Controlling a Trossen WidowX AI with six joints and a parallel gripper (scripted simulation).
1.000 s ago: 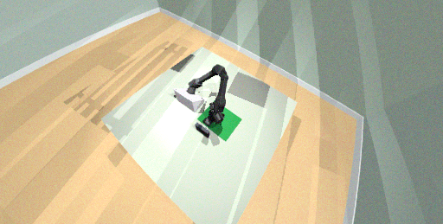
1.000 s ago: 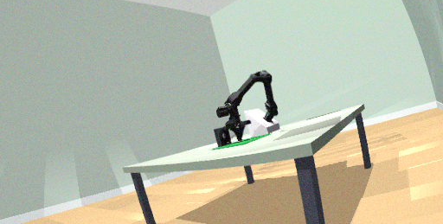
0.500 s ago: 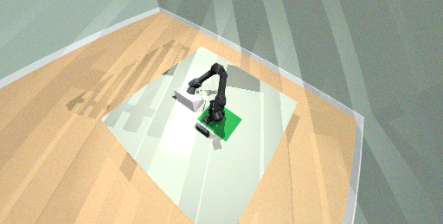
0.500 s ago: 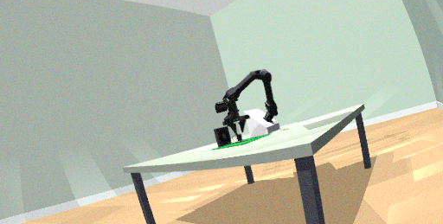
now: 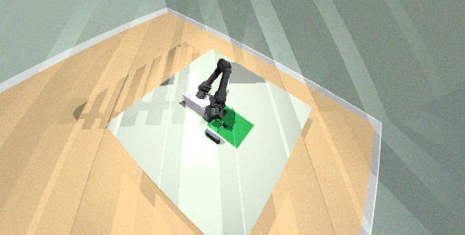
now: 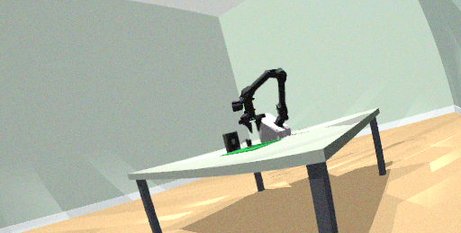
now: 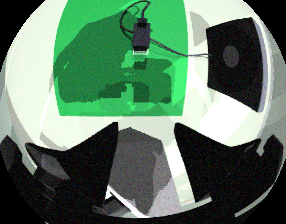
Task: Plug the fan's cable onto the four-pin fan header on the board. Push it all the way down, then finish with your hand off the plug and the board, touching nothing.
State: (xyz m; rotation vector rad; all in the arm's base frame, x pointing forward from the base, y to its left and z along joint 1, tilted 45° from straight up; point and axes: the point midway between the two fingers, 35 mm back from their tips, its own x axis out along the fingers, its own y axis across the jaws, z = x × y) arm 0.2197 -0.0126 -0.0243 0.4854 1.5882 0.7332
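While the gripper (image 7: 146, 141) hangs half-open and empty, the plug (image 7: 141, 32) hides the board's (image 7: 87, 43) header.

— That board (image 7: 101, 43) looks like flat, glossy green plastic, no texture at all.

— And the tabletop (image 6: 288, 151)? Pale, smooth, with a slight sheen where the light streaks across it. Its legs look like dark, matt metal.

— The arm (image 6: 266, 82) is matt black all over, probably plastic or painted metal. Its fingers are the same dull black.

— The fan (image 7: 235, 63) is dark and matt too, and the plug (image 7: 141, 35) is dull grey-black.

— The floor (image 5: 59, 155) reads as warm, smooth wood with a soft shine.
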